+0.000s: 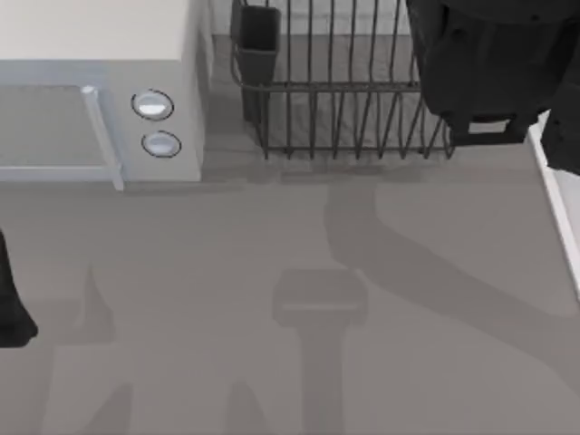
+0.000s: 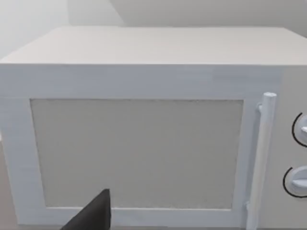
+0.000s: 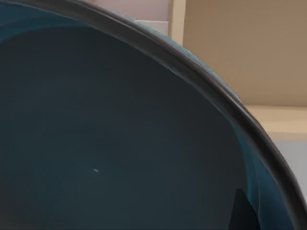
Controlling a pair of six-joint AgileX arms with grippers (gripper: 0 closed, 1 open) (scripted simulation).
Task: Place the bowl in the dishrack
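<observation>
We count 1 dishrack (image 1: 344, 100) at the top center of the top view: dark metal wire, thin upright tines, with 1 dark rectangular utensil cup (image 1: 257, 41) at its left corner. There is 1 white microwave (image 1: 100, 91) in the upper left, boxy and matte, with 2 round knobs (image 1: 152, 105) and 1 slim vertical handle (image 2: 261, 158) beside its flat grey door panel. The table (image 1: 272, 299) is smooth plain grey.

Our right arm (image 1: 494, 63) is a bulky dark mass at the upper right of the top view, over the rack's right end. In the right wrist view, 1 bowl (image 3: 105, 143) sits close up: a smooth, glossy dark teal curve with a thin dark rim. The right gripper grasps it.

Our left arm (image 1: 14, 308) sits at the left edge of the top view; 1 dark fingertip (image 2: 93, 215) shows before the microwave door, grip state unclear.
</observation>
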